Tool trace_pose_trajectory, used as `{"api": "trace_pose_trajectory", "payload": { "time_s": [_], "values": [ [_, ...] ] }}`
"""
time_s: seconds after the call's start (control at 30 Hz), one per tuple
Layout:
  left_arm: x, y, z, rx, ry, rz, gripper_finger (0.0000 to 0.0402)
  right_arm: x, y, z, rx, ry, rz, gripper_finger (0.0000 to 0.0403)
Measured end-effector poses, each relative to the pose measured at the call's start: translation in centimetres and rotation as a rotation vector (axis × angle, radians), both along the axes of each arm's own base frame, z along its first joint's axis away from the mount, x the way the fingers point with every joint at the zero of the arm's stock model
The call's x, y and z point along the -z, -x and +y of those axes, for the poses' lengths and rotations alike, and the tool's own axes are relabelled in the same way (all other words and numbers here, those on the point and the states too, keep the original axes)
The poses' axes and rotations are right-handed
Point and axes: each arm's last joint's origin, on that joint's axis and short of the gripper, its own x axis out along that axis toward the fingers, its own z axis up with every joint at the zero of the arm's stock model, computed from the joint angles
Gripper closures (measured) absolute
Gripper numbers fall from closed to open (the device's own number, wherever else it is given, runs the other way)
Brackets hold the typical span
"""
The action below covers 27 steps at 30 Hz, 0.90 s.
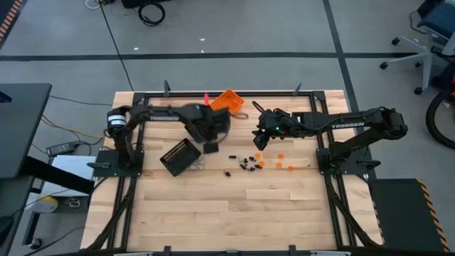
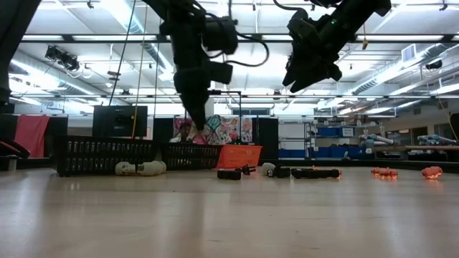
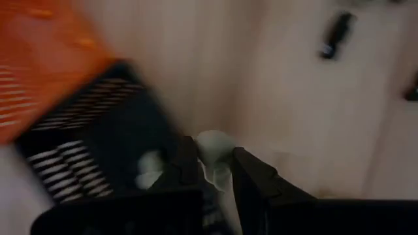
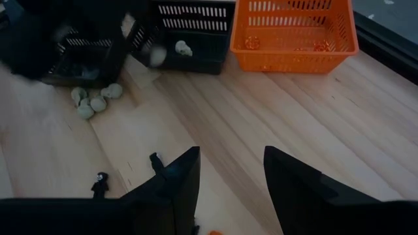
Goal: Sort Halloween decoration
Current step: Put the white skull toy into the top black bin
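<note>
While the low camera looks level across the wooden table, the nearest things are the unsorted decorations: black trinkets and orange trinkets lying loose in a row, with a cluster of whitish skulls to one side, just in front of a black tray. Above them hangs the left gripper, its fingers pinched on a small whitish trinket, raised off the table and near the black trays, likely so the piece can be dropped in with its kind. The right gripper hovers over the scattered black and orange pieces with its jaws spread and nothing between them, seemingly poised for its own pick. Farther back stands a second black tray with a whitish skull inside it, and beside it the orange tray, which already holds a few orange pieces. Much remains loose, so sorting looks only partly done.
</note>
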Motion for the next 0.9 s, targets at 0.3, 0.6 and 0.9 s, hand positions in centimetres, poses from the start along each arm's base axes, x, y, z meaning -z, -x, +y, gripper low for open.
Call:
{"api": "trace_pose_trajectory", "payload": {
  "time_s": [0.3, 0.6, 0.9],
  "values": [
    [0.5, 2.6, 5.7, -0.202, 0.050, -0.038, 0.0362, 0.0, 0.0, 0.0, 0.000, 0.000, -0.002, 0.0230],
    [3.0, 3.6, 5.6, -0.262, 0.116, -0.007, 0.0290, 0.0, 0.0, 0.0, 0.008, 0.003, -0.001, 0.0230],
    [1.4, 1.6, 2.9, -0.114, 0.317, -0.107, 0.0252, 0.0, 0.0, -0.1, 0.006, 0.009, 0.002, 0.0230]
  ]
}}
